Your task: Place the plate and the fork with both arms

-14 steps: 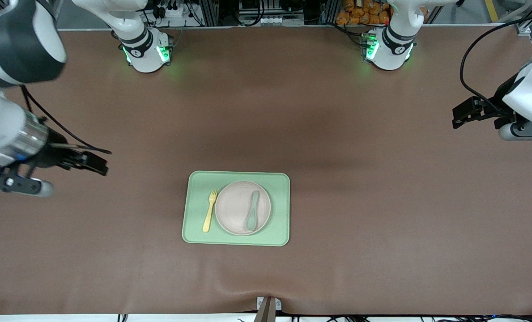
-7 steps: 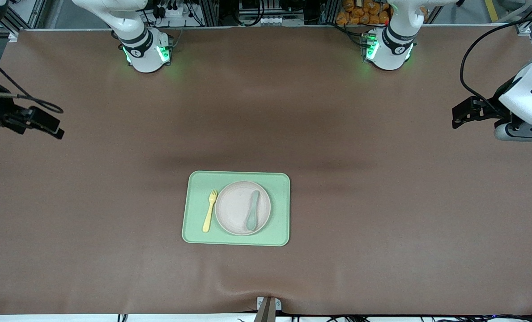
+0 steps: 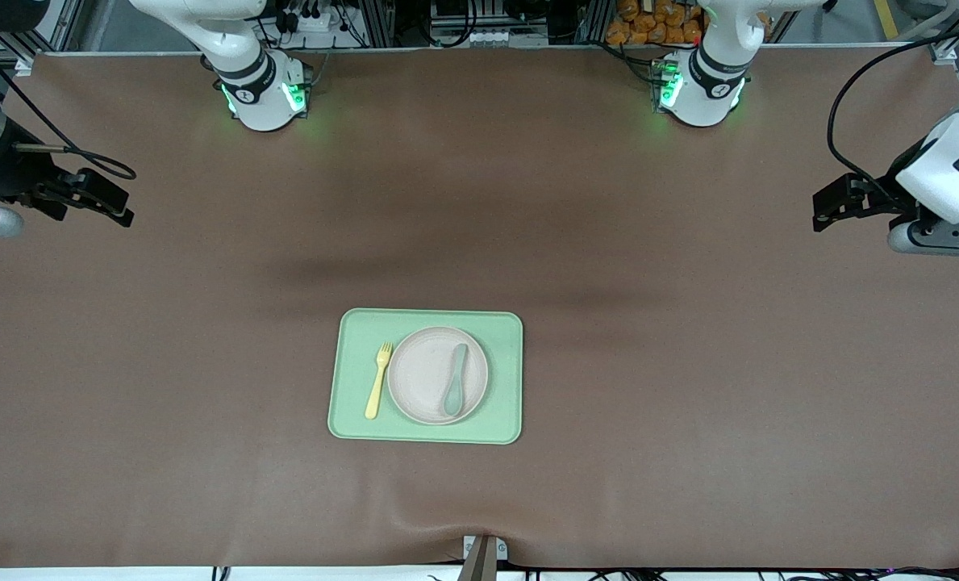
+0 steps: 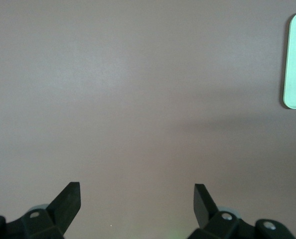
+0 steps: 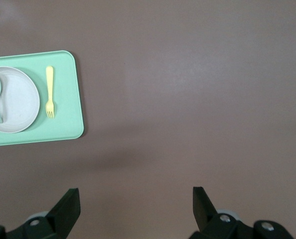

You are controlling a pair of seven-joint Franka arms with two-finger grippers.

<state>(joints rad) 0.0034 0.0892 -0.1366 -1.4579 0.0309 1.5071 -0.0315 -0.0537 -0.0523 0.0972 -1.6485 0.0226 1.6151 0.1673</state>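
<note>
Brown table mat (image 3: 689,363), both jaws spread, well clear: right gripper (image 5: 133,206), left gripper (image 4: 137,204). Plate (image 3: 437,375) looks light, stiff; grab its rim. Fork (image 3: 379,379) slim, pinch mid-handle.

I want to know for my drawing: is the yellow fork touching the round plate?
Apart. In the front view a strip of green tray shows between the fork and the plate.

Both arms wait raised at their table ends, left hand (image 3: 824,211) and right hand (image 3: 116,203) open, empty.
</note>
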